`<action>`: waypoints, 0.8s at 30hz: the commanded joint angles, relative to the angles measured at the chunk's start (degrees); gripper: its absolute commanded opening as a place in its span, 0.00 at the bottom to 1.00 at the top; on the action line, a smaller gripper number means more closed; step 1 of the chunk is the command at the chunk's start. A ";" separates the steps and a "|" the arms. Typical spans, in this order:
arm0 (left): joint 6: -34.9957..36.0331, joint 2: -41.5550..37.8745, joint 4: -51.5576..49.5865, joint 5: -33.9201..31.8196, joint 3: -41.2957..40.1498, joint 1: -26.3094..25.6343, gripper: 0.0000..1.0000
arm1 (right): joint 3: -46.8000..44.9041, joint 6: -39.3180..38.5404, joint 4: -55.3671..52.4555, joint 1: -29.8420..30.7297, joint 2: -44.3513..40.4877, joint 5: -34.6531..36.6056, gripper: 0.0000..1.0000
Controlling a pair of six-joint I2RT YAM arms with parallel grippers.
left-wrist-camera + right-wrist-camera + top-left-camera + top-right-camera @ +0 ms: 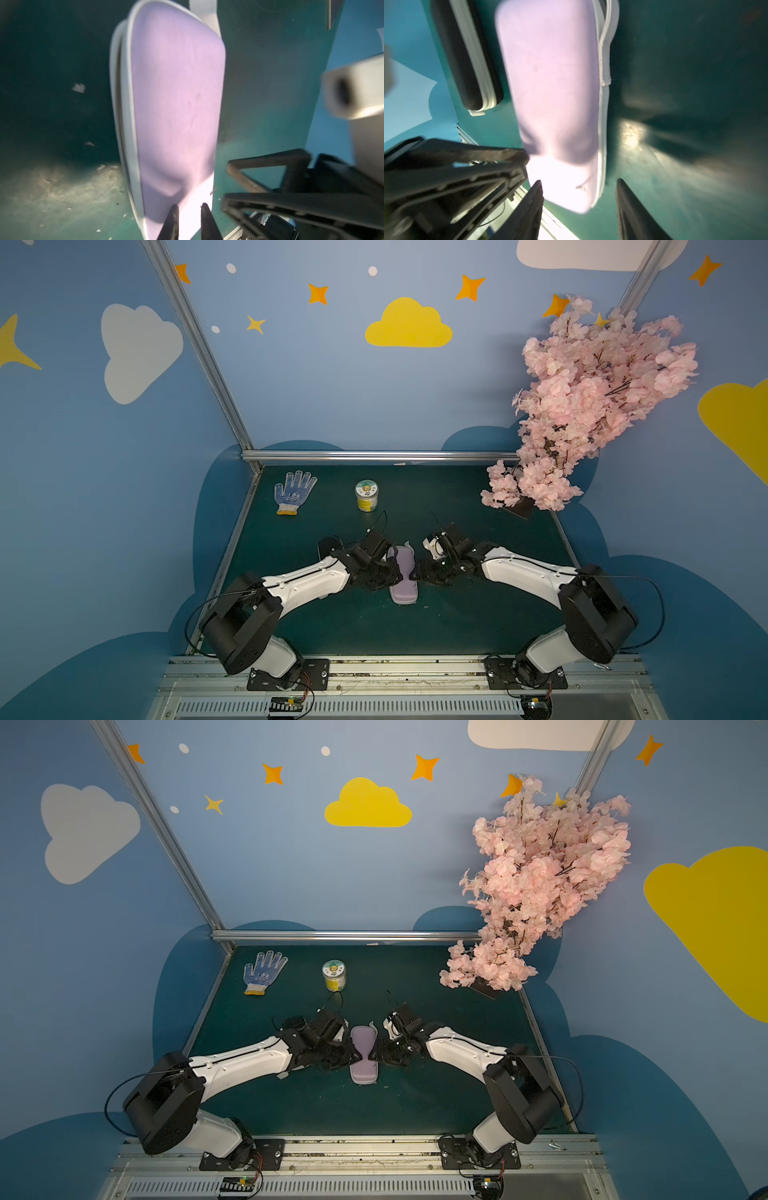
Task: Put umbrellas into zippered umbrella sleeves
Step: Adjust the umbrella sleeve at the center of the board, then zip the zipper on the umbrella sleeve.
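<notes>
The lilac sleeve (402,589) (363,1069) lies shell-up in the middle of the green mat, between my two grippers. Its grey zip band shows a narrow gap along one long edge in the left wrist view, and a grey pull strap (605,52) hangs at its far end. My left gripper (189,206) (394,574) is shut on the lilac shell (176,93), which is dented beside the fingertips. My right gripper (579,185) (415,574) stands open at the opposite side, one corner of the sleeve (550,72) between its fingers. The black sleeve (467,62) (330,545) lies closed behind my left arm. No umbrellas are in view.
A blue-dotted white glove (293,491) lies at the back left and a small lidded jar (366,495) stands mid-back. A pink blossom branch (582,406) overhangs the back right corner. An aluminium rail (374,455) bounds the mat's far edge.
</notes>
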 commanded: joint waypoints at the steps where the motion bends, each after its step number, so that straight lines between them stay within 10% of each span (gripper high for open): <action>1: -0.13 -0.47 2.09 0.54 -1.36 0.21 0.19 | -2.91 -11.72 -4.78 0.15 -6.12 4.90 0.58; 24: -5.41 9.66 18.63 5.00 -11.54 4.55 0.17 | -2.37 -15.71 -6.27 12.93 3.19 12.53 0.52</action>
